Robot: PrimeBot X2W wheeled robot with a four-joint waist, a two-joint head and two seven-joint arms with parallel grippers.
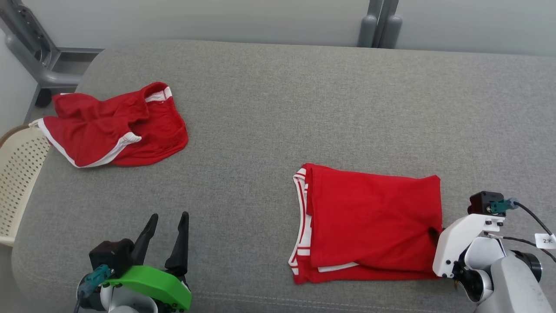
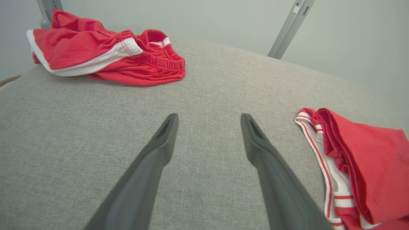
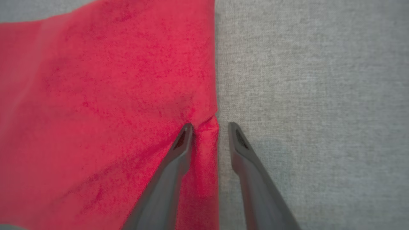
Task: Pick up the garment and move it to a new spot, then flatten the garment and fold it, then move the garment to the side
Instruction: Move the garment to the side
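Grey cushion (image 1: 278, 108), folded red garment (image 1: 373, 221), cable tag (image 1: 548, 240) "2米"

A broad pad (image 1: 278, 108) in grey woven cloth fills most of the space before me, its far corner rounded. Beyond it, at twelve o'clock, stands a plain pale wall (image 1: 195, 17). At one o'clock two grey posts (image 1: 378, 26) rise side by side against it. At ten o'clock a grey tube frame (image 1: 61, 79) rests on a dark foot (image 1: 42, 99). At nine o'clock a cream perforated basket (image 1: 17, 174) sits just beside the pad. The light is soft and even.
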